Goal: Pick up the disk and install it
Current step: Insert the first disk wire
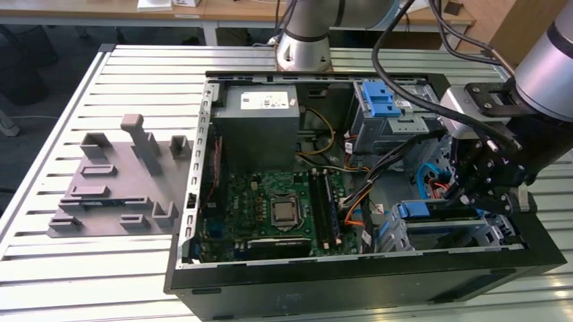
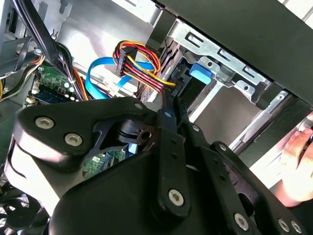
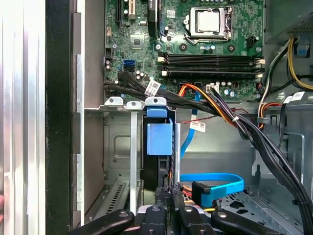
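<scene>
**Disk upright in the cage, end effector at its rear edge**

Exterior view: you see the open case [image 1: 358, 201] lying on the slatted worktop [image 1: 54, 100], with a grey fixture [image 1: 117, 181] beside it on the exterior view's left. The arm reaches in from the exterior view's right, and the end effector [image 1: 470, 198] sits low over the drive cage [image 1: 447, 228] at the case's near corner on that side. The disk [image 1: 428, 209] shows as a blue-topped slab standing in that cage, just beside the end effector. The board [image 1: 278, 208] and the power supply [image 1: 259, 127] lie well apart from it, towards the middle and far side. A second cage with a blue latch [image 1: 380, 100] sits at the far end.

Second wrist view: the end effector [image 2: 168, 105] has its two black fingers [image 2: 166, 127] drawn close together, their tips at the dark edge of the disk [image 2: 195, 78]. You cannot tell whether they actually pinch it. A bundle of coloured wires [image 2: 139, 61] and a blue ribbon cable [image 2: 98, 73] lie just beside the tips. A person's hand [image 2: 296, 156] rests at the case's outer edge.

First wrist view: the disk [image 3: 159, 137] stands on edge between the cage's [image 3: 115, 142] metal rails, its blue tab facing you. The fingers [image 3: 171, 193] meet just beneath it.
</scene>
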Motion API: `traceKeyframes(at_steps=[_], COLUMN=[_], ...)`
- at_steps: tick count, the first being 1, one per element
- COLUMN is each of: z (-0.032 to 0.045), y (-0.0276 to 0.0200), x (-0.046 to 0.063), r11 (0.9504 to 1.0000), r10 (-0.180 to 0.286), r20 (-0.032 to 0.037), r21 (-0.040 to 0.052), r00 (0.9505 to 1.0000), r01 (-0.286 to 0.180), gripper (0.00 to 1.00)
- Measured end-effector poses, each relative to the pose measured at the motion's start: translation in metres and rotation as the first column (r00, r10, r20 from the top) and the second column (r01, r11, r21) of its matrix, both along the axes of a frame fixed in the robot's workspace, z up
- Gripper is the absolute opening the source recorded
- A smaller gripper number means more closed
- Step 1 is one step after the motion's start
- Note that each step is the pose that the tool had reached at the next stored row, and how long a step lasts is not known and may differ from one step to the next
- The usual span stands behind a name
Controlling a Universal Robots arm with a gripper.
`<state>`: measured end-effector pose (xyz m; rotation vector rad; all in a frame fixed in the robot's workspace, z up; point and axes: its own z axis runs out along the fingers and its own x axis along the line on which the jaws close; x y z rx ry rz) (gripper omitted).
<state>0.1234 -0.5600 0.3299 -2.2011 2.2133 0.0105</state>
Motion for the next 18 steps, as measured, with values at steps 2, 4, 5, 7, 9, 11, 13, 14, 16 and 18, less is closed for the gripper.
traceKeyframes(at_steps=[2,4,5,7,9,11,13,14,16,18], z=[0.0001,0.0024,0.0039,0.0064,0.0073,0.0078,0.0081,0.0083,0.0088,0.0098], y=[0.0000,0.0000,0.0000,0.0000,0.0000,0.0000,0.0000,0.0000,0.0000,0.0000], x=[0.000,0.000,0.000,0.000,0.000,0.000,0.000,0.000,0.000,0.000], r11=[1.0000,1.0000,1.0000,1.0000,1.0000,1.0000,1.0000,1.0000,1.0000,1.0000], r10=[0.000,0.000,0.000,0.000,0.000,0.000,0.000,0.000,0.000,0.000], r20=[0.0000,-0.0002,-0.0003,-0.0005,-0.0007,-0.0008,-0.0008,-0.0008,-0.0008,-0.0008], r21=[0.0011,0.0009,0.0010,0.0012,0.0018,0.0017,0.0016,0.0016,0.0015,0.0016], r00=[1.0000,1.0000,1.0000,1.0000,1.0000,1.0000,1.0000,1.0000,1.0000,1.0000], r01=[0.000,0.000,0.000,0.000,0.000,0.000,0.000,0.000,0.000,0.000], gripper=[0.17,0.24,0.24,0.24,0.22,0.16,0.11,0.11,0.11,0.11])
